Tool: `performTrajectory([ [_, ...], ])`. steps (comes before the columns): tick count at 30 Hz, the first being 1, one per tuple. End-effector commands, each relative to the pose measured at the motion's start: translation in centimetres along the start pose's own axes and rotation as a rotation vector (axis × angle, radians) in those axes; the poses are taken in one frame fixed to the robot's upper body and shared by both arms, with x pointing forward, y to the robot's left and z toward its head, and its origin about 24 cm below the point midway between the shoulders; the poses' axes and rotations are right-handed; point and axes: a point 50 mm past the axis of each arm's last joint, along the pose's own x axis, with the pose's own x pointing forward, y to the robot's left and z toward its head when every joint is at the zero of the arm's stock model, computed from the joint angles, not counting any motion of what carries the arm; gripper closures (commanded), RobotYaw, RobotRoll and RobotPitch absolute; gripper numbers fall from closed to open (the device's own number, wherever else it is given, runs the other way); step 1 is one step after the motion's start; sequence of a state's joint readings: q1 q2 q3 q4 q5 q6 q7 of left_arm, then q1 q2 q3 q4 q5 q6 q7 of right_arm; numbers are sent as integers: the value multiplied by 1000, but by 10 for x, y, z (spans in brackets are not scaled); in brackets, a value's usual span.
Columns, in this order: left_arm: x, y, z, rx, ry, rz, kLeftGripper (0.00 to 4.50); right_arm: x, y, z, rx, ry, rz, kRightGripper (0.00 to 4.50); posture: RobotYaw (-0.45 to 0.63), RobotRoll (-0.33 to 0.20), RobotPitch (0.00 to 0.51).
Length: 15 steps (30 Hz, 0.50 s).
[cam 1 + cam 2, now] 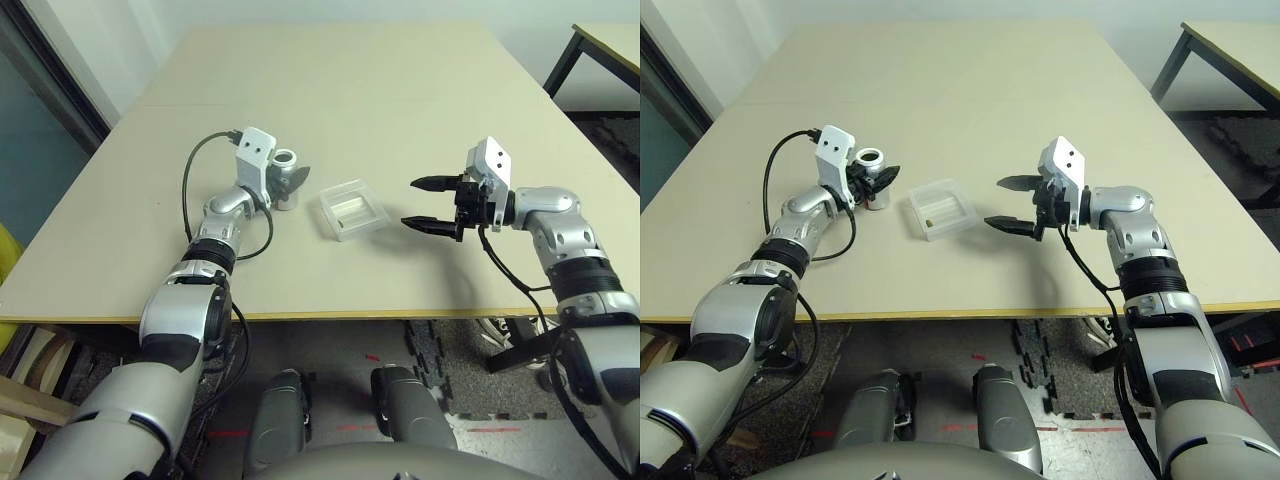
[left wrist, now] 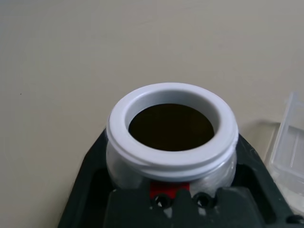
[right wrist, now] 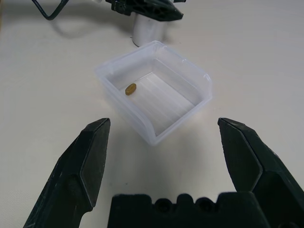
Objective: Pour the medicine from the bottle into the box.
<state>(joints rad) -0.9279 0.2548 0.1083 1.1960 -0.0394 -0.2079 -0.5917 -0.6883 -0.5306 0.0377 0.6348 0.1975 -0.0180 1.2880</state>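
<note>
Fingers of your left gripper [image 1: 285,181] flank the bottle [image 1: 286,175], which stands upright and uncapped on the table [image 1: 420,90] just beside the box [image 1: 352,208]; you cannot tell from the views whether they pinch it or have let go. Your right gripper [image 1: 432,205] hangs wide open and empty to the right of the box. One small pill [image 3: 130,89] lies in the box. If the fingers drag on the light bottle as you pull away, it may tip toward the box; if the right gripper drifts in, it could shove the box.
</note>
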Motion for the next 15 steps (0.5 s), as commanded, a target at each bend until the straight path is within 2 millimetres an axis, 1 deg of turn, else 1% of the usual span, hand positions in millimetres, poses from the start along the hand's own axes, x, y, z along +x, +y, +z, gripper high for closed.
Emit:
performTrajectory([
  [1, -5, -1, -18, -21, 65, 7, 55, 3, -1, 1, -1, 6, 12, 0, -206, 0, 82],
  [2, -5, -1, -18, -23, 65, 6, 19, 4, 0, 1, -1, 6, 13, 0, -195, 0, 75],
  [15, -8, -1, -18, -41, 35, 2, 19, 6, 1, 0, 0, 5, 21, 0, -186, 0, 66],
])
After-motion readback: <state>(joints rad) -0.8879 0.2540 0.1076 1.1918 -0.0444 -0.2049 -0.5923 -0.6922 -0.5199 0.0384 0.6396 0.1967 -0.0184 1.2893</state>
